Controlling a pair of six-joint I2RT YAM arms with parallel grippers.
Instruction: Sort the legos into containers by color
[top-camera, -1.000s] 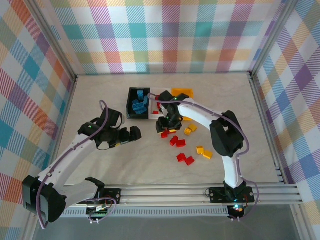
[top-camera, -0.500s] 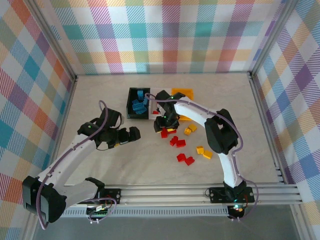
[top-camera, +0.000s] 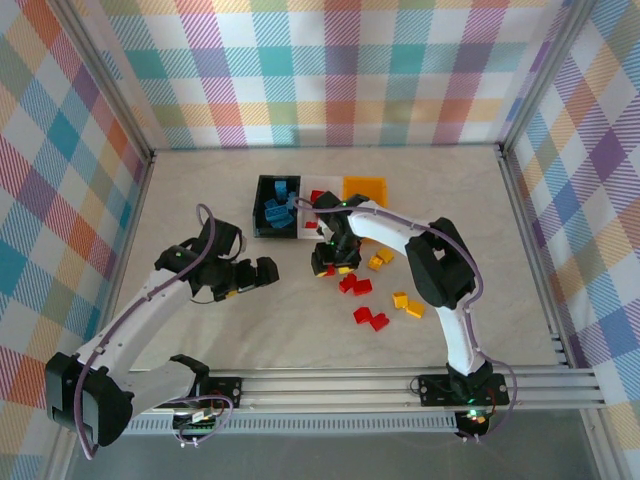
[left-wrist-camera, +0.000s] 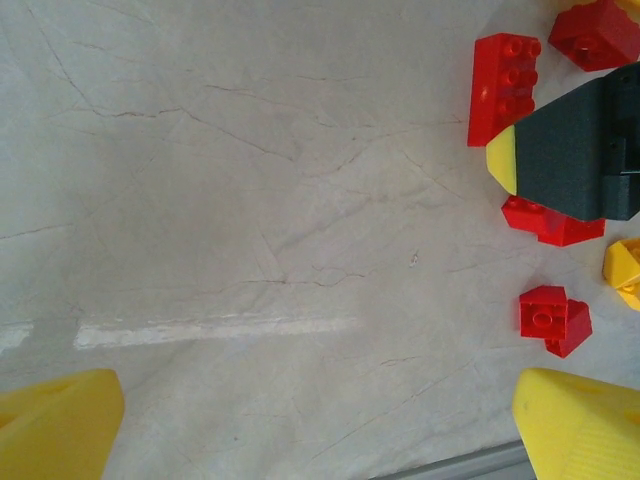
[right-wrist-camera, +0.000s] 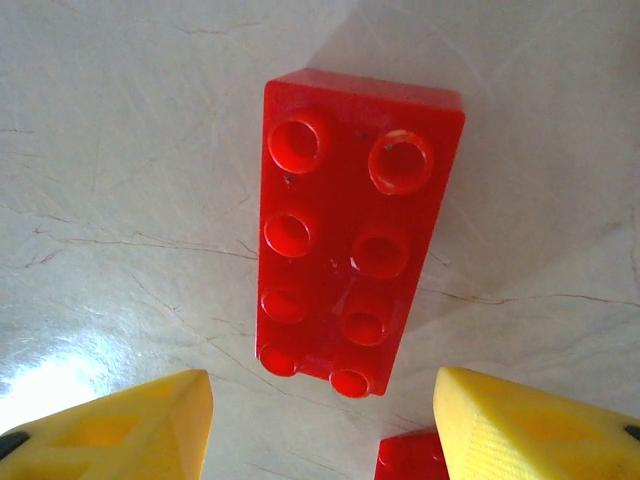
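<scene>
- In the top view, the left gripper (top-camera: 262, 274) is hovering over the bare table (top-camera: 190, 200), left of the loose bricks. Its fingers are spreading wide and gripping nothing.
- The right gripper (top-camera: 328, 265) is pointing down at the far-left edge of the pile, just in front of the white bin (top-camera: 328, 187).
- Three bins are sitting side by side at the far middle. The black bin (top-camera: 262, 222) is holding the blue legos (top-camera: 278, 207), and the white bin is holding a few red pieces. The yellow-orange bin (top-camera: 364, 188) is sitting on the right.
- Red legos (top-camera: 370, 319) and yellow legos (top-camera: 407, 305) are lying scattered on the table in front of the bins.
- In the left wrist view, the left gripper (left-wrist-camera: 320, 430) is showing its yellow fingertips (left-wrist-camera: 55, 425) in the two bottom corners, far apart, with bare table between them.
- At the right edge, several red legos (left-wrist-camera: 505, 85) are lying around a dark finger with a yellow tip.
- In the right wrist view, a red eight-stud brick (right-wrist-camera: 355, 255) is lying flat, studs up.
- The right gripper (right-wrist-camera: 320, 430) is hanging open over it, fingertips (right-wrist-camera: 110, 430) flanking its near end without touching it.
</scene>
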